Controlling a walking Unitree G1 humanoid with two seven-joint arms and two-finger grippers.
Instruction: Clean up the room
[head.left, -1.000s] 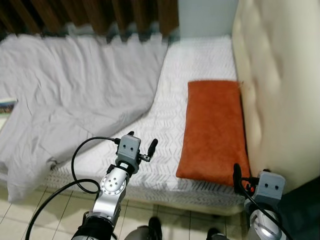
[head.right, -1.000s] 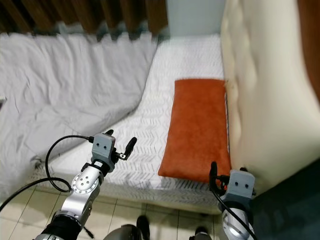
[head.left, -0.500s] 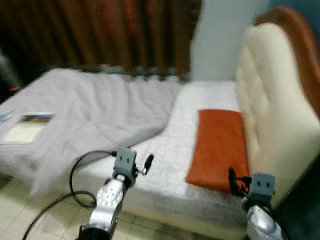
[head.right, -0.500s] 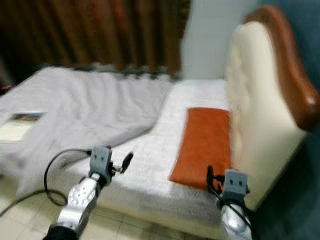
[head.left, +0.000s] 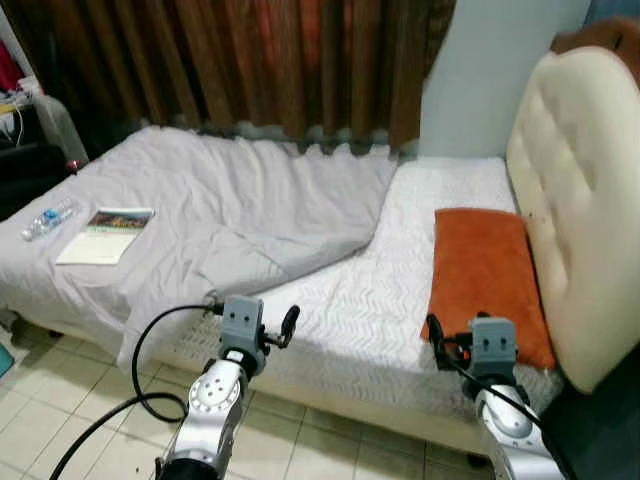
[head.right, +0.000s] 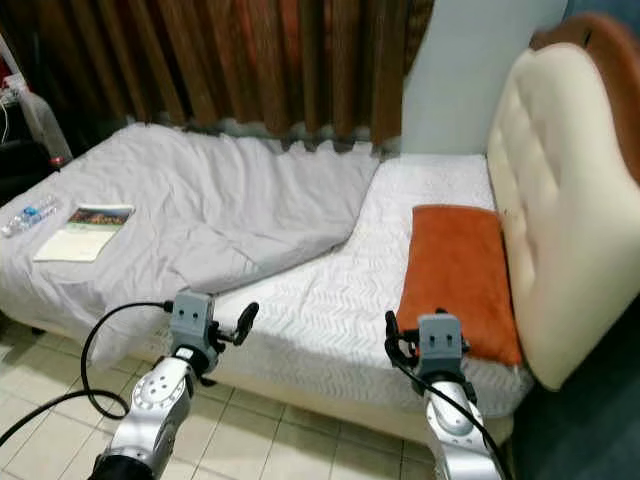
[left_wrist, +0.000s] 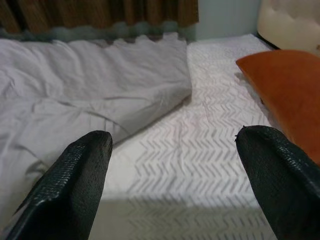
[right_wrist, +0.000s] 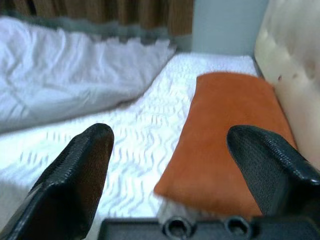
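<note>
1. Bed (head.left: 330, 310) ahead: white patterned mattress, cream padded headboard (head.left: 575, 190) on right.
2. Grey sheet (head.left: 220, 215) rumpled over left part of bed, edge hanging toward tiled floor (head.left: 60, 420).
3. Orange pillow (head.left: 485, 270) flat on mattress, touching headboard.
4. Book (head.left: 105, 222) on sheet near left edge; plastic bottle (head.left: 45, 218) just beside it.
5. Left pincer (left_wrist: 175, 185) open, empty, raised at near edge of bed.
6. Right pincer (right_wrist: 170, 170) open, empty, just before pillow's near end.
7. Brown curtains (head.left: 250, 60) behind bed.
</note>
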